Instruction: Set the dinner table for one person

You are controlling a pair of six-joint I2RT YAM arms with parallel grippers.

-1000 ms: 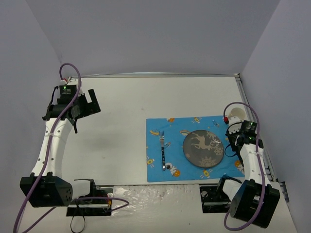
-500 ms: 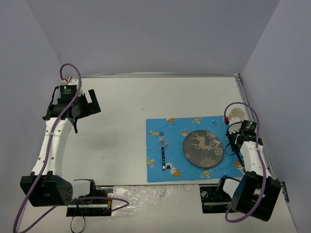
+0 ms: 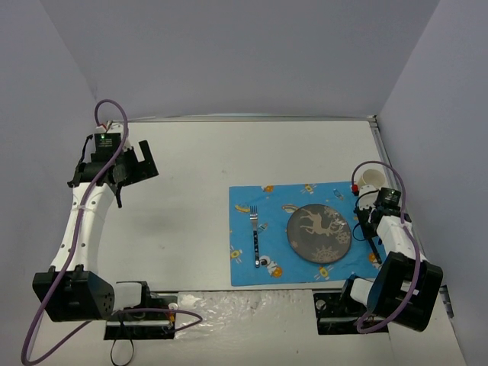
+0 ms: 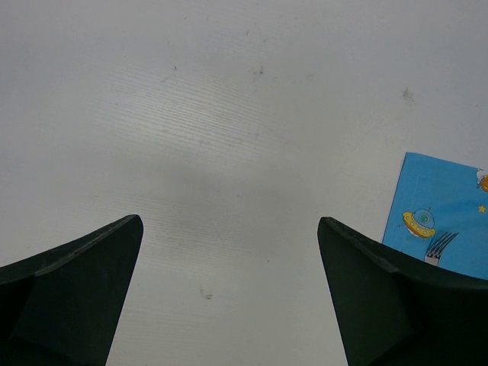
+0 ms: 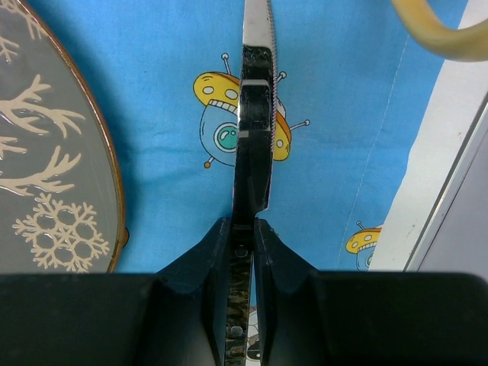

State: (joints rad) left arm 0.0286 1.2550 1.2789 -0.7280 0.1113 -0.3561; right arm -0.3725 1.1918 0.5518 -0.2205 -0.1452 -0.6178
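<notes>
The white dinner table (image 3: 198, 221) carries a blue cartoon-print placemat (image 3: 305, 200). On the mat lie a grey plate with a deer pattern (image 3: 319, 232) and a fork (image 3: 255, 236) to the plate's left. My right gripper (image 3: 371, 229) is over the mat's right edge, just right of the plate. In the right wrist view it (image 5: 242, 223) is shut on a knife (image 5: 255, 114) by its dark handle, with the blade pointing away over the mat (image 5: 168, 91) beside the plate (image 5: 46, 152). My left gripper (image 3: 141, 164) is open and empty above bare table at the far left (image 4: 229, 221).
A cream cup (image 3: 371, 177) stands just off the mat's far right corner; its rim shows in the right wrist view (image 5: 438, 27). The table's grey rim (image 3: 393, 179) runs close along the right side. The mat's corner (image 4: 450, 198) and the fork tines (image 4: 438, 248) show in the left wrist view.
The right arm's elbow has swung toward the far side while its gripper keeps the knife over the mat's right edge. The left arm has not moved.
</notes>
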